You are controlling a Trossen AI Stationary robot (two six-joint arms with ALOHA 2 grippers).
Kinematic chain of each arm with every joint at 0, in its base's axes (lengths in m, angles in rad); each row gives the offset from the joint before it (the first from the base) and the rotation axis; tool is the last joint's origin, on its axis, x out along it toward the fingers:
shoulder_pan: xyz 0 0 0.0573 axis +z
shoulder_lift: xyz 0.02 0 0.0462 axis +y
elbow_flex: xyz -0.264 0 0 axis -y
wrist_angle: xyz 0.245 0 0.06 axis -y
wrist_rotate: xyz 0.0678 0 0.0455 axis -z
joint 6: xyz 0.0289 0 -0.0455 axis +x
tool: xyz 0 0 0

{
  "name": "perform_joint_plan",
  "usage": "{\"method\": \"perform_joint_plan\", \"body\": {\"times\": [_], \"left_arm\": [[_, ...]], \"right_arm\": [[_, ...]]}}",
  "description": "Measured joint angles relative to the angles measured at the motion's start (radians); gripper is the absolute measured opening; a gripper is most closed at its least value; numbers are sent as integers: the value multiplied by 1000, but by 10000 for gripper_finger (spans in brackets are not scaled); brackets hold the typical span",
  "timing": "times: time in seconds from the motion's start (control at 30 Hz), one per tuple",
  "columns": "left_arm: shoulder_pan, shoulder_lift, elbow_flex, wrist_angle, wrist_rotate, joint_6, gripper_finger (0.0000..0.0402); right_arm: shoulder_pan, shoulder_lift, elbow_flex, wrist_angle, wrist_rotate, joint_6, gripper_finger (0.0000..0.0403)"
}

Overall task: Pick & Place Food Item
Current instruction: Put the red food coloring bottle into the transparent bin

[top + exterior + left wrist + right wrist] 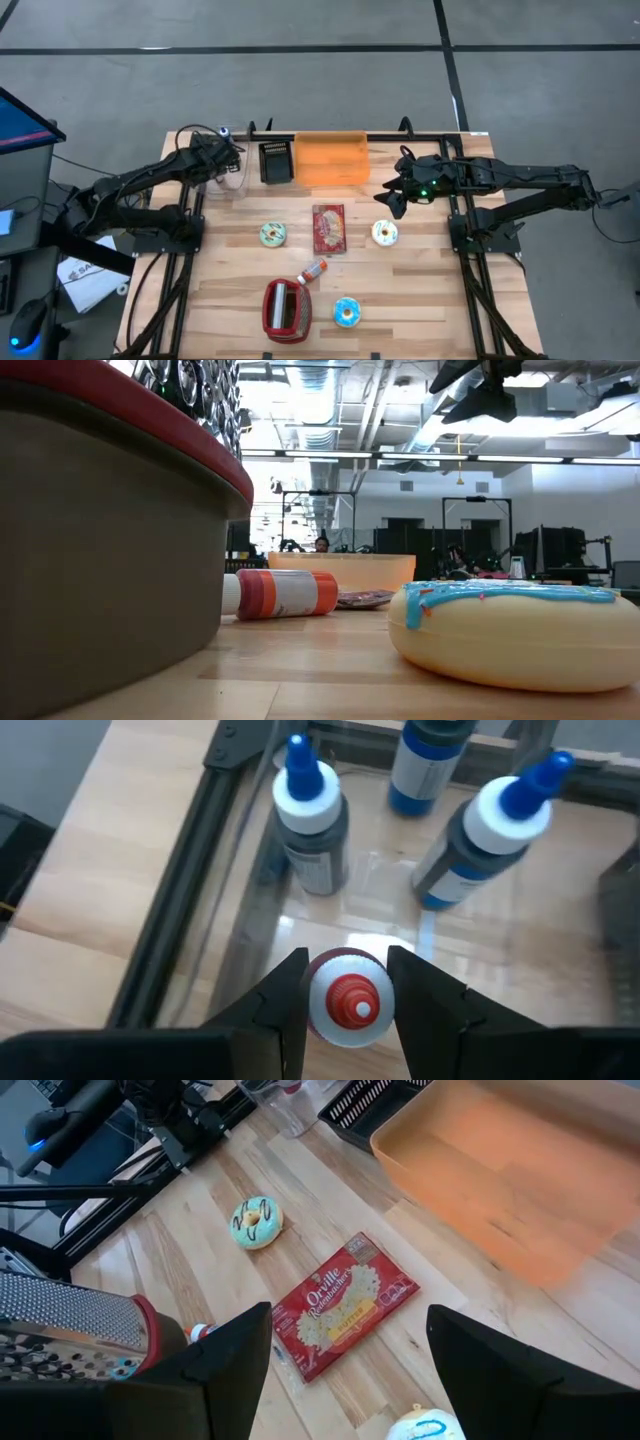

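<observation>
red-capped bottle (348,1008) sits between the left gripper (348,1005) jaws, gripped; we judge release follows. right gripper (350,1370) gapes empty over the popcorn packet (343,1304).

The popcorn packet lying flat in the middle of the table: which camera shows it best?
The right wrist view: the popcorn packet fills the middle and its printed label reads clearly. The high view shows the popcorn packet small, between two donuts. The low view catches only a thin edge; the left wrist view misses it.

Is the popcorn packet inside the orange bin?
No, the popcorn packet lies flat on the wooden table, apart from the orange bin.
</observation>
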Motion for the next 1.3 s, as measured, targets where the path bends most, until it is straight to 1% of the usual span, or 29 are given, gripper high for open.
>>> {"method": "perform_joint_plan", "body": {"times": [0.13,0.47,0.67,0.9,1.1,1.3], "left_arm": [[41,0,0,0,4,39,110],[117,0,0,48,73,141,110],[118,0,-2,55,76,143,110],[117,-4,-61,106,91,131,111],[117,-18,-69,134,104,139,141],[117,-73,-69,138,102,139,161]], "right_arm": [[0,0,0,0,0,0,258],[0,0,0,0,8,0,258],[0,0,0,0,23,5,258],[0,0,0,0,23,3,258],[0,0,0,0,23,7,258],[0,0,0,0,23,12,258]]}}
